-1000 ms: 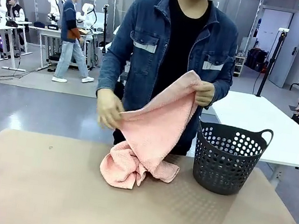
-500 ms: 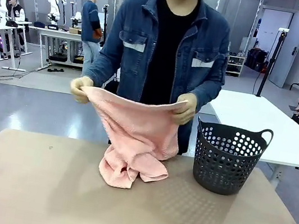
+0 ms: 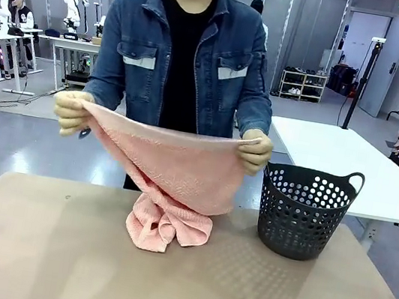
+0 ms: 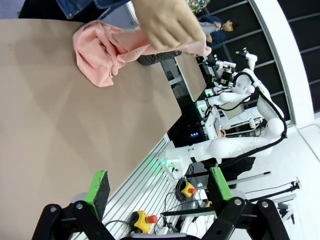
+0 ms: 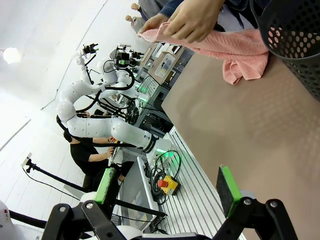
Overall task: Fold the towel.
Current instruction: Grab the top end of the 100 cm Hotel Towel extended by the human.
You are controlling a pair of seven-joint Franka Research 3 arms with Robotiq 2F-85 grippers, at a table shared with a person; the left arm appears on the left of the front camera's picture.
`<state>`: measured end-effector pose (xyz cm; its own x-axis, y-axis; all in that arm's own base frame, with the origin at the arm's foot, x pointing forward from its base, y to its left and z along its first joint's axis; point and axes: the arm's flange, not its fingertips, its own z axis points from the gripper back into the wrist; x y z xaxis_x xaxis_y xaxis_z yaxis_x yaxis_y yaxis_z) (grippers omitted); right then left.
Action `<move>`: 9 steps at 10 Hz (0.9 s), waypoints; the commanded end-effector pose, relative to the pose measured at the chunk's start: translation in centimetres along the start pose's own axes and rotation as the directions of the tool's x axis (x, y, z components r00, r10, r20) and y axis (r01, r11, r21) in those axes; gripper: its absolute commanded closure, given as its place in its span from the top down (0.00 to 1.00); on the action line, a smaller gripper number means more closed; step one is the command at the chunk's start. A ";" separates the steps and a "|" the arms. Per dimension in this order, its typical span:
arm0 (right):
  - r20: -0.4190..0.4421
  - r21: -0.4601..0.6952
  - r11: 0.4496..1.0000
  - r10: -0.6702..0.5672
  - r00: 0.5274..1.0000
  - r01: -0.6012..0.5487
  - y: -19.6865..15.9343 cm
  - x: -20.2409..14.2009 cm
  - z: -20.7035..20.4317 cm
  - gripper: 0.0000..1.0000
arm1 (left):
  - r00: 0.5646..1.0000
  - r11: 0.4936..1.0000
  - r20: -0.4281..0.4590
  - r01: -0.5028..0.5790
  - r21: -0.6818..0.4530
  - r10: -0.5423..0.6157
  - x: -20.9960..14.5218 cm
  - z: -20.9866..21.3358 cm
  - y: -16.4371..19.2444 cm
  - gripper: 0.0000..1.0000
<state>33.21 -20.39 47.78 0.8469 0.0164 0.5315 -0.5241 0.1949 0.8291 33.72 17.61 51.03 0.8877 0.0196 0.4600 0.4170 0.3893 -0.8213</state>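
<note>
1. I am watching the towel [image 3: 174, 168] being held up over the middle of the table's [image 3: 55, 248] far edge. Its top edge is stretching between the person's two hands, and its lower end is lying bunched on the tabletop.
2. The hand nearest the basket [image 3: 255, 151] and the other hand [image 3: 72, 113] are each gripping a top corner. The fists are hiding the corners themselves.
3. The bunched heap is folding over itself, so I cannot tell how many layers are lying there or where the plain border band is running.
4. The black perforated basket [image 3: 303, 211] is standing near the far right edge of the table, just beside the hanging towel. I cannot tell whether the two are touching, and the basket's wall is hiding whatever is inside.
5. In the left wrist view the other hand [image 4: 167, 25] is covering most of the basket and part of the towel [image 4: 97, 50].
6. My left gripper [image 4: 158, 176] is hanging with its jaws spread wide and nothing between the green pads, well apart from the towel. The bottom edge is cutting off the finger bases.
7. My right gripper [image 5: 167, 182] is likewise gaping wide and holding nothing. In its view the towel [image 5: 235, 55] is partly hidden behind the hand nearest the basket [image 5: 192, 20], and the frame edge is cropping the basket [image 5: 295, 30].
</note>
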 end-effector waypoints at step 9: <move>-0.720 -0.031 0.584 0.550 0.424 -0.811 20.3 6.9 -16.7 1.00 | 0.520 0.262 -0.572 0.841 0.473 -0.634 6.5 -8.6 -23.3 1.00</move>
<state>29.67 -1.20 66.13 0.2153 0.7832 0.5833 -0.9761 0.1550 0.1523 31.15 1.81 72.12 0.3408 -0.7202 0.6043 0.8101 0.5511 0.2000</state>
